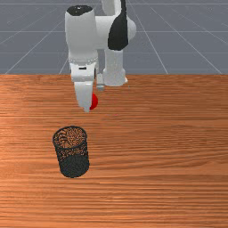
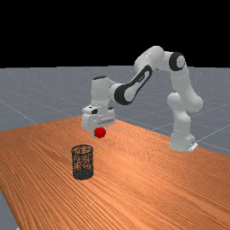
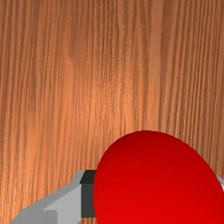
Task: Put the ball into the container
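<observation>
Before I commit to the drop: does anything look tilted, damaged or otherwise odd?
Nothing stands out: the mesh container stands upright on the table, and the claw holds the red ball, seemingly undamaged, from both sides.

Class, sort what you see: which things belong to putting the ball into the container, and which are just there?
Part of the job:
red ball, held up
gripper, shut on the ball
black mesh container, upright

Just there:
orange-brown wooden table
grey floor
</observation>
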Action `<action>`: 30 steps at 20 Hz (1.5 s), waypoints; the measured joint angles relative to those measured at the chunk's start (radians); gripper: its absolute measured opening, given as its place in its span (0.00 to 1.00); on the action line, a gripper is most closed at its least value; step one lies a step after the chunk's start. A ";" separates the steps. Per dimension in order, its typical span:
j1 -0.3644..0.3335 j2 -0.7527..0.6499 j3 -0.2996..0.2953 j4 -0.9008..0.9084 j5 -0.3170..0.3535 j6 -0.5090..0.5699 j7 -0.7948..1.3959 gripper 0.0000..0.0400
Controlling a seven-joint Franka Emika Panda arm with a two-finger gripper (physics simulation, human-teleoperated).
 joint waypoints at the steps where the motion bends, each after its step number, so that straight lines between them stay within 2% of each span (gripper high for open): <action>1: -0.025 0.011 -0.009 0.017 0.006 -0.006 -0.032 0.70; 4: -0.059 0.025 -0.027 0.035 0.012 -0.014 -0.045 0.70; 9: -0.056 0.185 -0.030 0.305 0.004 -0.172 -0.013 0.70; 11: -0.054 0.218 -0.028 0.354 0.006 -0.186 -0.010 0.70; 18: -0.071 0.229 -0.023 0.312 0.012 -0.108 -0.054 0.70; 23: -0.092 0.249 -0.023 0.336 0.015 -0.119 -0.093 0.70; 26: -0.101 0.286 -0.034 0.406 0.010 -0.190 -0.083 0.70; 30: -0.104 0.312 -0.035 0.423 0.011 -0.185 -0.082 0.70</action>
